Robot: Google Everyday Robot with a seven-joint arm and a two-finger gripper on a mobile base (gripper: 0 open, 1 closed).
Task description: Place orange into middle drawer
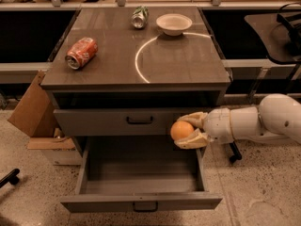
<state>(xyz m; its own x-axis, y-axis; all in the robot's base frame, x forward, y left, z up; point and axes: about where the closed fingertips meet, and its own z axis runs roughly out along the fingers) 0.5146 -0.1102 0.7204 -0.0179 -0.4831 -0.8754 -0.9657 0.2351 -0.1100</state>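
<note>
My gripper point(184, 130) reaches in from the right on a white arm and is shut on the orange point(181, 130), a small round fruit held between the two cream fingers point(194, 141). It hangs in front of the right end of the upper drawer point(117, 121), above the back right corner of the middle drawer point(141, 203). The middle drawer is pulled out wide, and its grey inside holds nothing that I can see.
On the cabinet top point(183, 69) lie a crushed red-orange soda can point(81, 52) at the left, a green can point(139, 17) and a white bowl point(174, 23) at the back. A cardboard box point(30, 112) stands at the cabinet's left. A chair base point(233, 154) is at the right.
</note>
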